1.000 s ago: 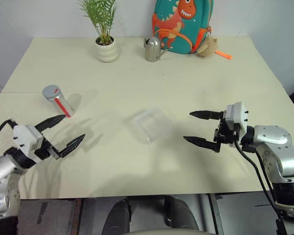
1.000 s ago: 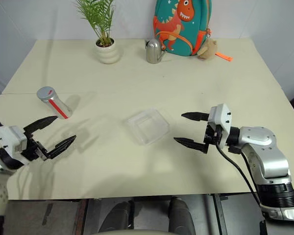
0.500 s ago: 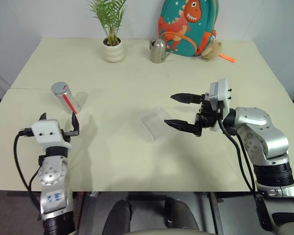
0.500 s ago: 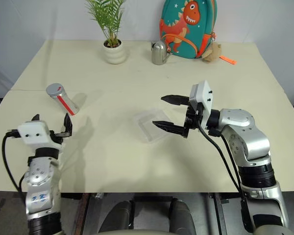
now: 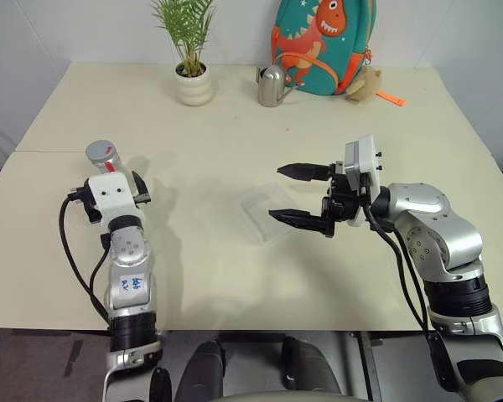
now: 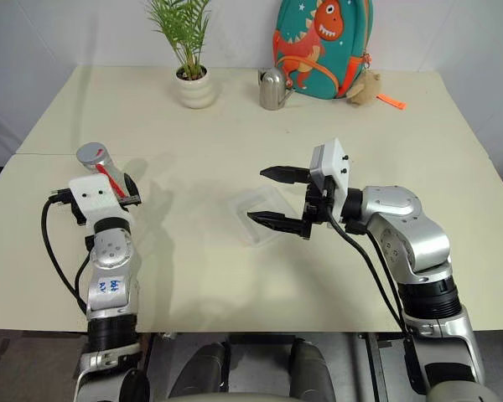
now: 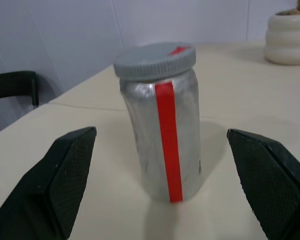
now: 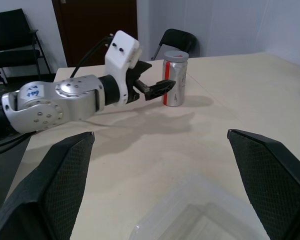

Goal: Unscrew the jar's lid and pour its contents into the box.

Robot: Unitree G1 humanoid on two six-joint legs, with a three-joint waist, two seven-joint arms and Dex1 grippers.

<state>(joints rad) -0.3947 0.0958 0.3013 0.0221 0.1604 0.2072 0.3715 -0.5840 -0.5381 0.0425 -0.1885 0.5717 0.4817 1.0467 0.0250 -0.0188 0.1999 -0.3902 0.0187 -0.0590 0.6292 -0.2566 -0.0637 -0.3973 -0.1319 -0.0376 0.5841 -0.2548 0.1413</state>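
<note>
On the table's [image 5: 235, 276] left side the jar [image 7: 162, 135] stands upright, lid [image 7: 155, 60] screwed on, red stripe facing the left gripper [image 7: 162, 200]. That gripper is spread wide just short of the jar, one finger [image 7: 55, 185] on each side, nothing grasped. Over at the middle, the right gripper [image 5: 298, 194] hangs above the box's [image 5: 264, 211] right edge, fingers wide apart and empty, pointing toward the jar. Far back stand a potted plant [image 5: 191, 59], a watering can [image 5: 271, 85] and a backpack [image 5: 318, 42].

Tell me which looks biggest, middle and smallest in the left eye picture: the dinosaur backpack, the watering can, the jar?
1. Dinosaur backpack, biggest though farthest.
2. and 3. Watering can and jar look alike, and the jar is partly hidden; no clear order.
</note>
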